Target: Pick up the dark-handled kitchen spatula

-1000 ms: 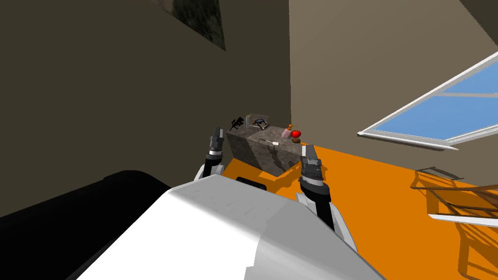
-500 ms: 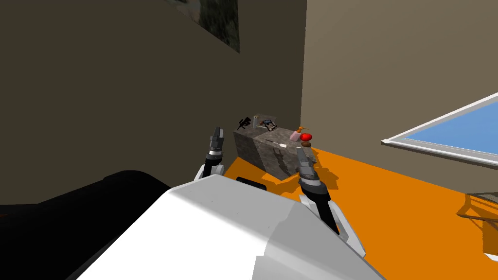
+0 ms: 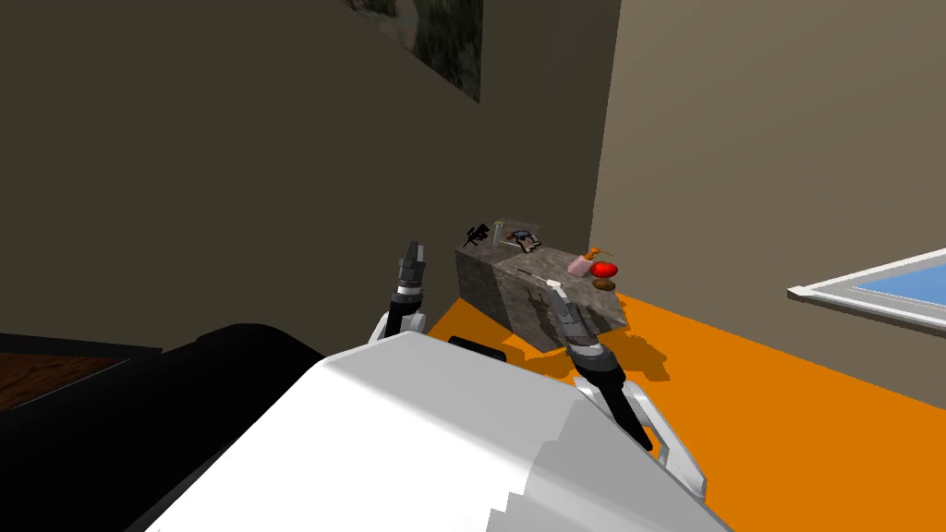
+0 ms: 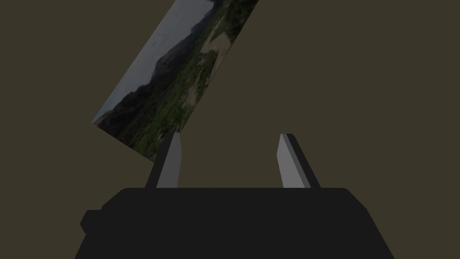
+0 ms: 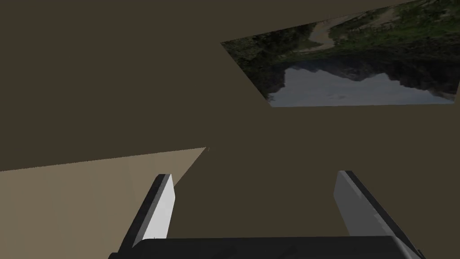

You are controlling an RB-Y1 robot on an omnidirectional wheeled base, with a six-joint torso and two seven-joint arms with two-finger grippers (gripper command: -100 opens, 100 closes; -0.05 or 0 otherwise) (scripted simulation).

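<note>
The spatula (image 3: 533,274), a thin dark handle with a pale end, lies flat near the front edge of a mottled grey block (image 3: 517,309). The right gripper (image 3: 552,288) has its fingers spread and holds nothing; its tips show against the block's near edge, close to the spatula. The left gripper (image 3: 415,250), fingers likewise spread and empty, is raised to the left of the block. Farther back on the block are a small black object (image 3: 476,235) and a grey cylinder (image 3: 497,231), and at its right end a pink bottle (image 3: 580,265) and a red ball (image 3: 604,269). The block stands on an orange floor (image 3: 739,406) in a corner between a dark wall with a landscape picture (image 3: 448,42) and a lighter tan wall (image 3: 785,139).
</note>
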